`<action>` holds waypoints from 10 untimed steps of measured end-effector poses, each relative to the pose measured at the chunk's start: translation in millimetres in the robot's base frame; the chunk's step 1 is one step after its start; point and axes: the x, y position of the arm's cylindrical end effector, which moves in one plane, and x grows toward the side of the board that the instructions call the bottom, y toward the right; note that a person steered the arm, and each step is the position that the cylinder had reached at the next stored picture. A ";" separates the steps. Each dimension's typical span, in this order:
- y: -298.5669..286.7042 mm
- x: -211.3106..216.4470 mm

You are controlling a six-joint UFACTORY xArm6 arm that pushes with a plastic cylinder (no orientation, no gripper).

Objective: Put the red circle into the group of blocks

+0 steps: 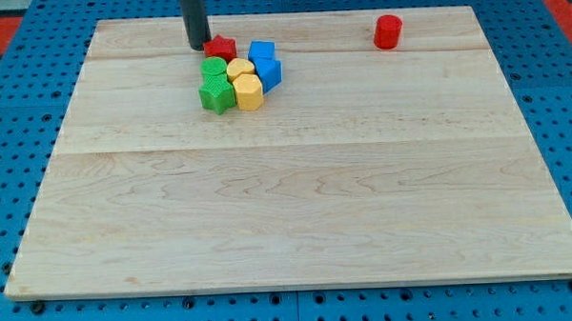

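Camera view. Wooden board (297, 198) on a blue pegboard (18, 141). The arm carries no claw, only a rod; my tip (199, 46) touches the red star (222, 47) at its 9 o'clock side. Clustered below: green blocks (216, 82), yellow blocks (246, 82), blue blocks (264, 64), all touching. The red circle (387, 31) stands upright, well apart, at 3 o'clock from the cluster.

Single camera view, raised, looking obliquely down across wooden worktop (297, 208) from its near edge. Whole worktop in frame, blue perforated base (17, 113) visible around it. Mid distance, not close. Far edge at view's top. No second view, nothing shared.
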 end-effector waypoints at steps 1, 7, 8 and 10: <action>21.9 15.4; 275.6 -23.1; 306.9 -17.5; 330.5 11.5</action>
